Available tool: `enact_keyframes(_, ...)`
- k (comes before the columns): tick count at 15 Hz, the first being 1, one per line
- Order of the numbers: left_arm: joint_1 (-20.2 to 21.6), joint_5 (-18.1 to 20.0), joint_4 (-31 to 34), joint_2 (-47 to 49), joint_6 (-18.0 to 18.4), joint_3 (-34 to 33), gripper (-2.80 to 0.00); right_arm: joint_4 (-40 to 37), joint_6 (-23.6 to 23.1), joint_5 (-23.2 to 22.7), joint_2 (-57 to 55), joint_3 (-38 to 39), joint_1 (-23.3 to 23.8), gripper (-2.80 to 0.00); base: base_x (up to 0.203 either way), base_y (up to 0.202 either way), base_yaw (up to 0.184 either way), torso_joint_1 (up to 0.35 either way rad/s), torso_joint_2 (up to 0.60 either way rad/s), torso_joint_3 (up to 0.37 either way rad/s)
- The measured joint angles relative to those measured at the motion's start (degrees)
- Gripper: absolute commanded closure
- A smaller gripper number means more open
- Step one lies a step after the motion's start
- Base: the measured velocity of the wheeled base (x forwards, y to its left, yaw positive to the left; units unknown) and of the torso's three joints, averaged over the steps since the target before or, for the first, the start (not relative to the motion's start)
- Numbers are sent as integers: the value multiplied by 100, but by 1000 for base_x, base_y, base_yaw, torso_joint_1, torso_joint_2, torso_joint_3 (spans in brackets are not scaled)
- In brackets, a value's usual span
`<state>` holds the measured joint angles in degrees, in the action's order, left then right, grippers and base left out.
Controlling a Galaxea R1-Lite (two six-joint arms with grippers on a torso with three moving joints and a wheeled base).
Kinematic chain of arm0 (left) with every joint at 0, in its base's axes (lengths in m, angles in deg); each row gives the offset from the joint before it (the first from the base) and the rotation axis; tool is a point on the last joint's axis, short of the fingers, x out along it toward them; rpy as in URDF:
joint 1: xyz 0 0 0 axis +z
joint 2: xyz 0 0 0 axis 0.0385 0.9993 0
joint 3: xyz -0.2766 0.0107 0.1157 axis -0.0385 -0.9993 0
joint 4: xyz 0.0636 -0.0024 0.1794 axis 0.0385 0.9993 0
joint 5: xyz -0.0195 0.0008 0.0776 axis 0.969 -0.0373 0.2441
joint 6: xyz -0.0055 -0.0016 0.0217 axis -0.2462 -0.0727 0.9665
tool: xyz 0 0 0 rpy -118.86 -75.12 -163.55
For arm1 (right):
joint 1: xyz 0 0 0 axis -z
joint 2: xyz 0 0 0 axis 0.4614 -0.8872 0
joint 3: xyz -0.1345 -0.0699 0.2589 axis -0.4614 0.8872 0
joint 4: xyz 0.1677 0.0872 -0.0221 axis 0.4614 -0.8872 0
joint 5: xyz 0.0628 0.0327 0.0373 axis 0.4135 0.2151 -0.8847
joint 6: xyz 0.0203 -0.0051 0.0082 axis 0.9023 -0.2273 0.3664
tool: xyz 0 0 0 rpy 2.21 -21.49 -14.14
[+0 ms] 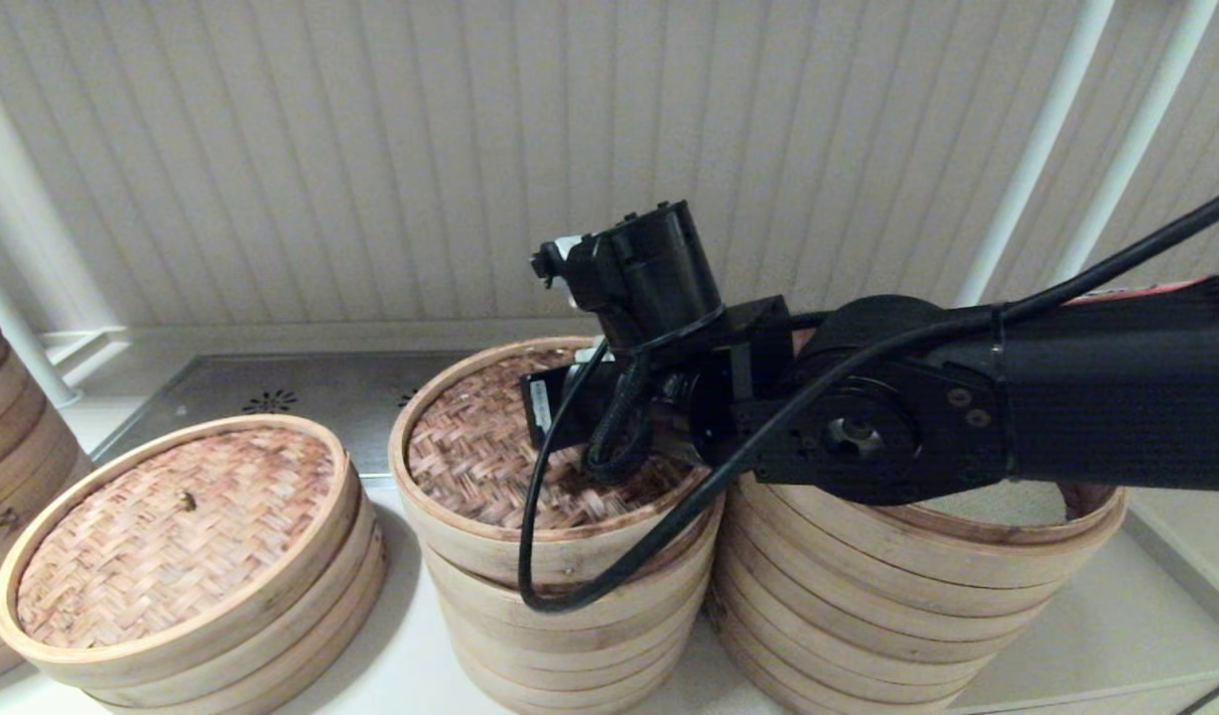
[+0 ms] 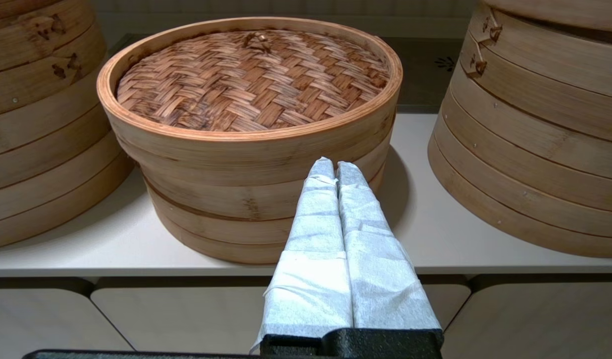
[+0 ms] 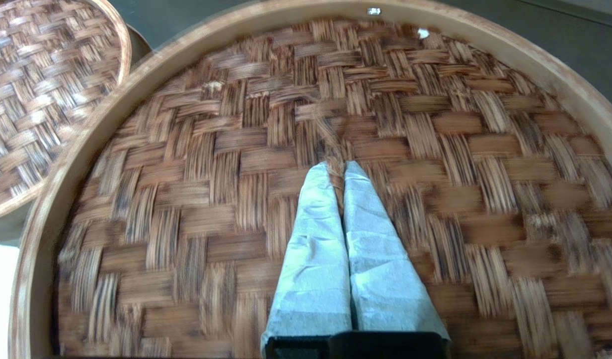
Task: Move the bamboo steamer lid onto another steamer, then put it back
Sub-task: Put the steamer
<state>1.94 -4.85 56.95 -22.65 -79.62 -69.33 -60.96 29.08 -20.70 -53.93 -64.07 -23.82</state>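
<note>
The bamboo steamer lid [image 1: 471, 447], dark brown herringbone weave in a pale rim, hangs slightly tilted from my right gripper just over the middle, narrower stack. My right arm reaches over it from the right. In the right wrist view my right gripper [image 3: 337, 169] points down at the centre of the lid [image 3: 226, 164], its wrapped fingers shut on a short twisted strand of the weave. The other steamer [image 1: 917, 566], the widest stack, stands just right of the lid under my right arm, with a strip of beige liner showing. My left gripper [image 2: 335, 167] is shut on nothing, held low in front of the counter.
A low stack with a paler woven lid and small centre knob [image 1: 173, 536] stands at the left, also seen from the left wrist [image 2: 251, 80]. Another tall stack [image 1: 4, 447] is at the far left edge. The white counter [image 2: 435, 234] ends just ahead of my left gripper.
</note>
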Motion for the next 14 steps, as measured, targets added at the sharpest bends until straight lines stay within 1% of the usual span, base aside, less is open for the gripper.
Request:
enact_keyframes(7,0,-2,0,0,0,-1,0,324,7,10,245,490,-2,0,0,0,0,0,0,0)
enact_keyframes(14,0,-2,0,0,0,-1,0,327,22,2,180,514,1,0,0,0,0,0,0,0)
